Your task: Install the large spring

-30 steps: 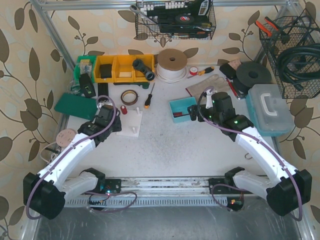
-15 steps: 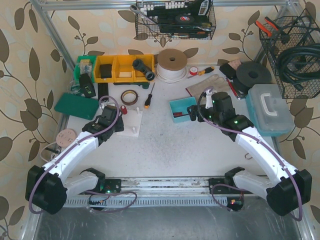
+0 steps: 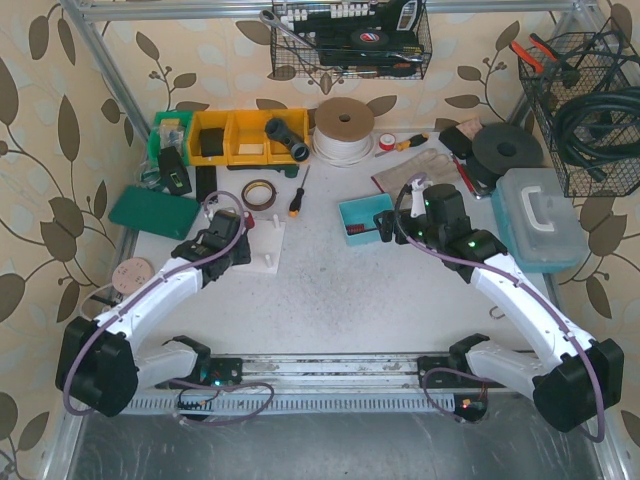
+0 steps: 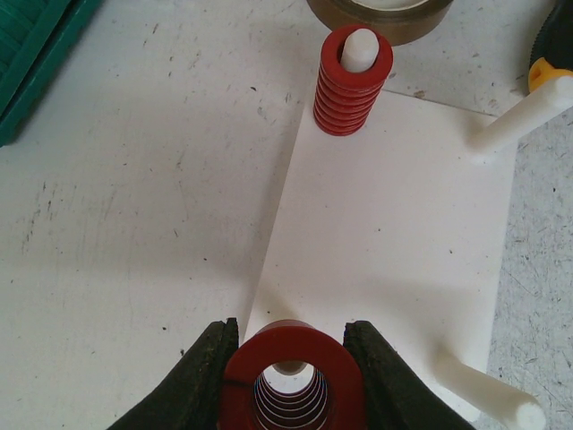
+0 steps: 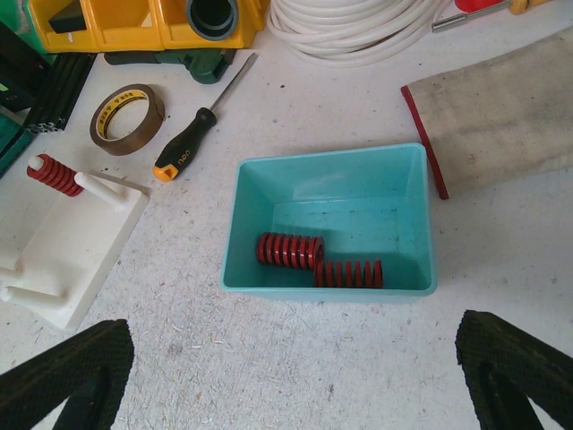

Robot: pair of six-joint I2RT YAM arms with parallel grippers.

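The left wrist view shows what the overhead camera cannot. The left gripper (image 4: 291,345) is closed on the large spring (image 4: 340,381), with a black finger (image 4: 201,376) pressed against each side of the red coil. From above, the left wrist covers that spot at the near left corner of the white peg base (image 3: 268,248), so the spring itself is out of sight there. In the wrist view the spring is seen end-on, its round mouth facing the lens. Its long axis therefore runs along the camera's line of sight, down toward the base rather than across it. A pale rounded shape sits in the bore, but it cannot be told whether this is a peg's tip or the base below. On the far left corner of the base a smaller red spring (image 4: 352,81) stands seated over a white peg (image 4: 359,49), whose tip pokes out of the top. Two bare pegs (image 4: 524,112) stand along the right edge of the base, and a roll of brown tape (image 4: 380,13) lies just beyond it. The right wrist view adds the inside of the teal bin (image 5: 421,224), where two more red springs (image 5: 291,249) lie on their sides, end to end along the near wall. The right gripper (image 5: 291,372) is spread wide, its two fingers at the lower corners of that view, and it holds nothing. Overhead, the right gripper sits just beside the bin's right edge.
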